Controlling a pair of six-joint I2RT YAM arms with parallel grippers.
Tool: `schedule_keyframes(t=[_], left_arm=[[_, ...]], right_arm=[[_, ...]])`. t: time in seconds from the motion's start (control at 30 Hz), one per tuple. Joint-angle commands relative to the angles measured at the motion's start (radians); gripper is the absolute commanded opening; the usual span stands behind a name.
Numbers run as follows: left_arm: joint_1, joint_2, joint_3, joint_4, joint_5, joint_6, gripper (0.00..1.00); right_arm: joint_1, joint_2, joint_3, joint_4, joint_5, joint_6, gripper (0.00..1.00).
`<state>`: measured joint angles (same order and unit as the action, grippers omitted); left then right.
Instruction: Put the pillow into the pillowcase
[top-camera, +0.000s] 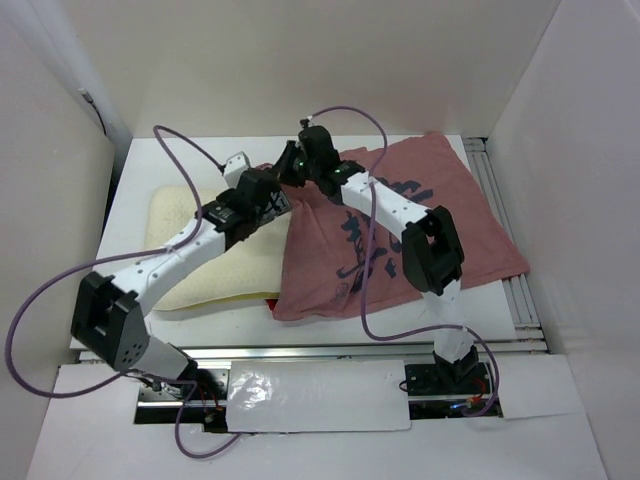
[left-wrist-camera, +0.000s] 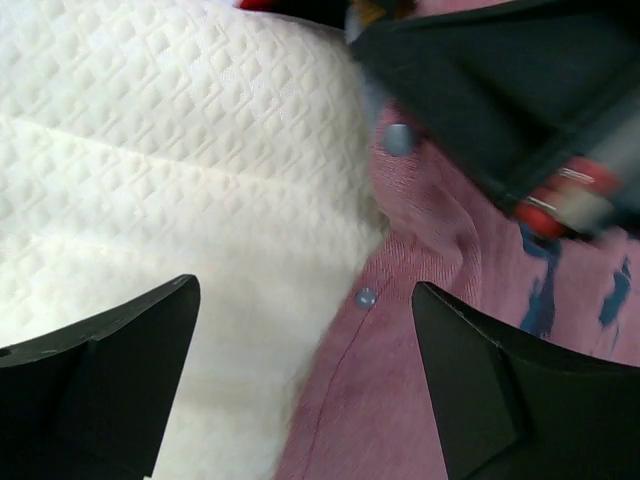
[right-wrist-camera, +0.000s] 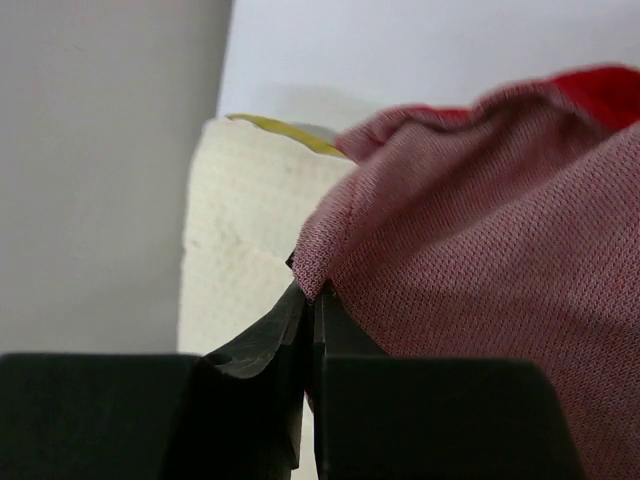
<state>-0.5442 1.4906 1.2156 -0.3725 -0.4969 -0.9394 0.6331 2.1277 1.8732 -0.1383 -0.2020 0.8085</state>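
White surface (top-camera: 190, 165): pillow (top-camera: 225, 285) mostly outside pillowcase (top-camera: 460, 210); left fingers (left-wrist-camera: 100, 380) wide open, empty; right fingers (right-wrist-camera: 270, 340) pinch its edge.

White panels (top-camera: 300, 60) enclose a white table (top-camera: 128, 215) on three sides, metal rails (top-camera: 522, 290) along its right edge

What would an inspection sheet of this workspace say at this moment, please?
Surface: white table, its right part under cloth.
Job's things: pillow on the left, mostly outside; pillowcase on the right, pink face with dark marks up, its edge meeting the pillow.
Clutter: nothing seen.
Grippers: left gripper open above that seam; right gripper shut on the pillowcase's edge.
Cables: purple cables loop from both arms.
Surroundings: white walls; metal rail at right.
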Motion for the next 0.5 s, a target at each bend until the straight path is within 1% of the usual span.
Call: schedule_keyframes(t=[0.0, 0.07, 0.1, 0.13, 0.2, 0.3, 0.37, 0.4, 0.47], left_arm=[[0.013, -0.137, -0.087, -0.077, 0.067, 0.119, 1.0], [0.023, -0.275, -0.186, -0.109, 0.078, 0.129, 1.0], [0.033, -0.276, -0.217, -0.109, 0.09, 0.129, 1.0], [0.033, -0.335, -0.249, -0.109, 0.101, 0.129, 1.0], [0.043, -0.371, -0.33, -0.109, 0.09, 0.16, 1.0], [0.075, -0.359, -0.378, -0.12, 0.109, 0.169, 1.0], [0.084, -0.33, -0.418, -0.086, 0.123, 0.183, 1.0], [0.084, -0.288, -0.427, -0.066, 0.136, 0.2, 1.0], [0.084, -0.244, -0.436, 0.013, 0.167, 0.22, 1.0]], right_arm=[[0.025, 0.017, -0.009, -0.026, 0.056, -0.055, 0.01], [0.049, 0.044, 0.02, -0.049, 0.067, -0.089, 0.01], [0.05, 0.044, 0.02, -0.049, 0.076, -0.089, 0.01], [0.074, 0.054, 0.029, -0.049, 0.076, -0.1, 0.01], [0.088, 0.054, 0.029, -0.049, 0.076, -0.114, 0.01], [0.1, 0.043, 0.029, -0.049, 0.087, -0.132, 0.01], [0.1, 0.032, 0.001, -0.049, 0.098, -0.132, 0.01], [0.1, 0.008, -0.011, -0.049, 0.098, -0.132, 0.01], [0.1, -0.003, -0.032, -0.04, 0.098, -0.132, 0.01]])
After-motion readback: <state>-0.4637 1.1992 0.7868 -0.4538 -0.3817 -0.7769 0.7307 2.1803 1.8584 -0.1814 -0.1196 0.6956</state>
